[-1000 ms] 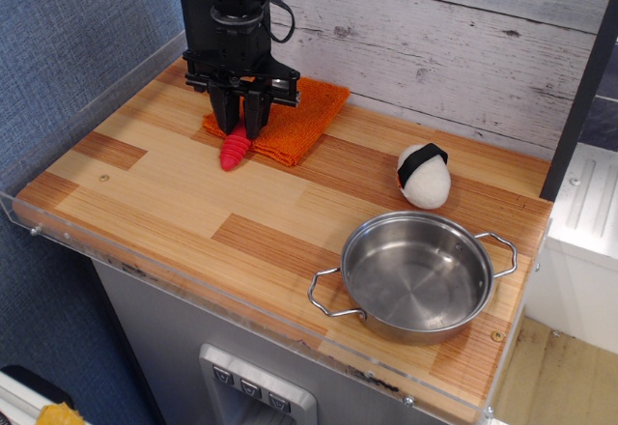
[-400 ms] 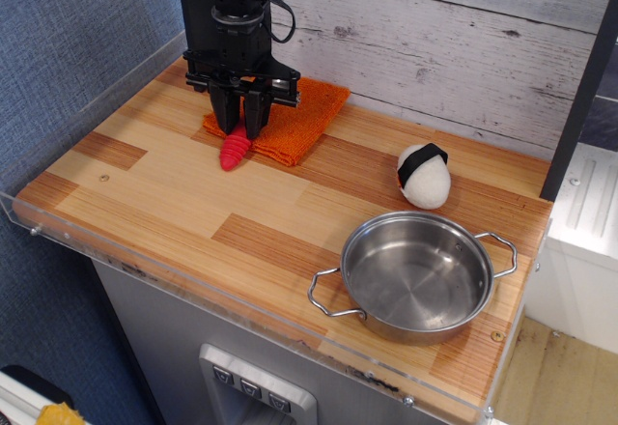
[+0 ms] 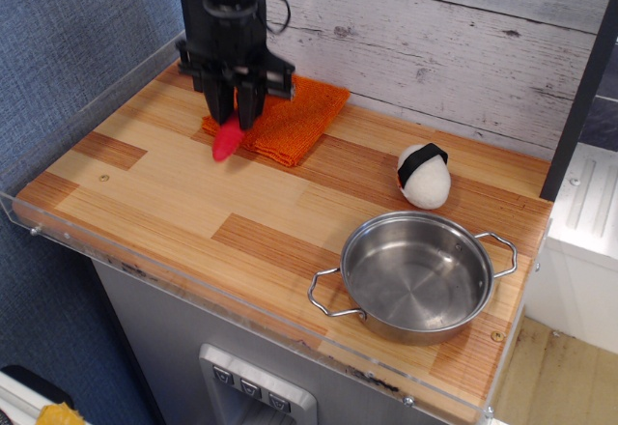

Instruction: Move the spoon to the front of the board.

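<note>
The spoon (image 3: 228, 139) is clamped by its red handle in the closed end effector (image 3: 235, 116) and held just above the board (image 3: 193, 203), near the orange cloth (image 3: 294, 116), presumably for carrying frontward.

No text, label, brand, number or sign is being shown in a readable way. Nothing is being displayed on the board (image 3: 174, 193), the steel pot (image 3: 415, 275) or the wall planks (image 3: 444, 48).

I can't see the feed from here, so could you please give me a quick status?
End effector shut on spoon, over orange cloth's front edge. Board front open ahead. Pot, sushi toy off right.
</note>
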Robot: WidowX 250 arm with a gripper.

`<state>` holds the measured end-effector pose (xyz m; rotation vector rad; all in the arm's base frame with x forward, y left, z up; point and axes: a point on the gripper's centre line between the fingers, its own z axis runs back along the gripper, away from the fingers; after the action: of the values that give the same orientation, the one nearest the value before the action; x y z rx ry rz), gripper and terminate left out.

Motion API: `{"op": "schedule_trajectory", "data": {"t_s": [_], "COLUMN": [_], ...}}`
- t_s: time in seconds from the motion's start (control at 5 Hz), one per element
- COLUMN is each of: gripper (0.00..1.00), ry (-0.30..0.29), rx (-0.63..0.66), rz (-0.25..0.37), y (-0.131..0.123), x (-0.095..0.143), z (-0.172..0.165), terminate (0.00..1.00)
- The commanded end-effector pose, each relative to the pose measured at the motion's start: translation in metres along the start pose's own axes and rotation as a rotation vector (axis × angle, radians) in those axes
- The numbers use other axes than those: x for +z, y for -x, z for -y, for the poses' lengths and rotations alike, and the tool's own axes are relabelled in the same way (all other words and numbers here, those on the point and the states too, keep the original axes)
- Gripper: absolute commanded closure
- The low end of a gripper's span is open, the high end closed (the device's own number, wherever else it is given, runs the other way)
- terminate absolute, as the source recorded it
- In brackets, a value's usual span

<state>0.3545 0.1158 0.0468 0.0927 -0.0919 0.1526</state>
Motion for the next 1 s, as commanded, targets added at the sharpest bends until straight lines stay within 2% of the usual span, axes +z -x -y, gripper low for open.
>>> {"op": "schedule_trajectory", "data": {"t_s": [0.0,0.4,0.8], "gripper": [1.0,1.0,1.0], "ry": [-0.024,0.015,0.028], "rx": [0.02,0.016,-0.058], "rz": [0.128,0.042,-0.035], "y": [0.003,0.029,0.068], "x": [0.049,0.042,0.032], "z": [-0.014,-0.039,-0.038], "terminate": [0.0,0.0,0.0]}}
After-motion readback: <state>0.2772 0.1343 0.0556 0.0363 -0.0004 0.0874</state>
